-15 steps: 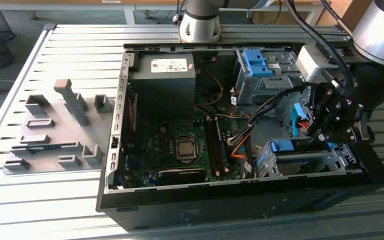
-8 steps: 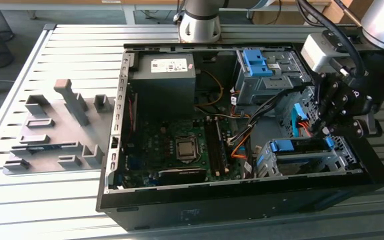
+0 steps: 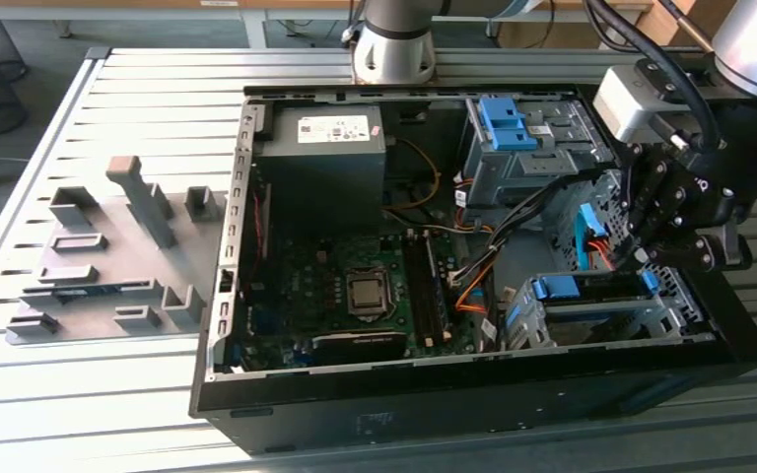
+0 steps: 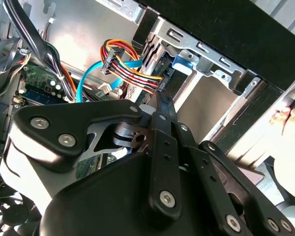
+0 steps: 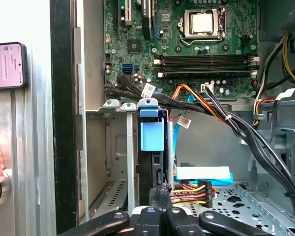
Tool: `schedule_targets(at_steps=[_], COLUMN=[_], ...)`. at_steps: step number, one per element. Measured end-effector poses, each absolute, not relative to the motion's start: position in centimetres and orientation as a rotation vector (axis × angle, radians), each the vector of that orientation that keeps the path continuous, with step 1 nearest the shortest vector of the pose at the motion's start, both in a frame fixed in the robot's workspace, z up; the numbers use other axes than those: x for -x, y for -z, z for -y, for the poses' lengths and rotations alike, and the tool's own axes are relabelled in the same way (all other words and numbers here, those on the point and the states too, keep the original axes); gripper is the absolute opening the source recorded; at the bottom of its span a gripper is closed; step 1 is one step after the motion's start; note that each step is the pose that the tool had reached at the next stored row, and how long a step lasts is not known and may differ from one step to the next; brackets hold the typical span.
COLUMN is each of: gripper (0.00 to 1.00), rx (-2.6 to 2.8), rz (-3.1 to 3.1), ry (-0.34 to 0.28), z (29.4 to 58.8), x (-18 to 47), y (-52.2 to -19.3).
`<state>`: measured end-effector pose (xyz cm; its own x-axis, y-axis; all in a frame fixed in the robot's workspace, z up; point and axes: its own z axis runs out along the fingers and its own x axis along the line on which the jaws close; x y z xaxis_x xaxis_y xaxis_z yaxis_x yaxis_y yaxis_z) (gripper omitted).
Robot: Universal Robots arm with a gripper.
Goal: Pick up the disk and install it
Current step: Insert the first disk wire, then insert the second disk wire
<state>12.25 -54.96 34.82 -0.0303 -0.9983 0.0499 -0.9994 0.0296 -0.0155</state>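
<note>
While the gripper (image 3: 638, 256) hangs inside the open computer case (image 3: 221, 296), at the exterior view's right, its fingers are pressed together with nothing between them. In both wrist views the tips sit just beside the coloured power cable plug (image 5: 189, 193) – touching or not, can't tell. The disk (image 5: 151, 136) stands edge-on in the grey drive bay (image 5: 115, 147), blue rail showing, close ahead of the fingertips. The motherboard (image 5: 187, 44) lies beyond. A person's hand (image 4: 291, 123) rests outside the case wall – a phone (image 5: 7, 65) lies nearby.
</note>
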Motion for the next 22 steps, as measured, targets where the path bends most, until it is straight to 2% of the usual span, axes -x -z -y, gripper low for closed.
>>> schedule_targets(at_steps=[18,22], gripper=[0.11,0.11], rx=[-2.171,-2.172], rz=[2.237,2.239], ry=[-0.074,-0.077], z=[55.0,55.0], x=[-11.0,-10.8], y=[-34.8,-35.8])
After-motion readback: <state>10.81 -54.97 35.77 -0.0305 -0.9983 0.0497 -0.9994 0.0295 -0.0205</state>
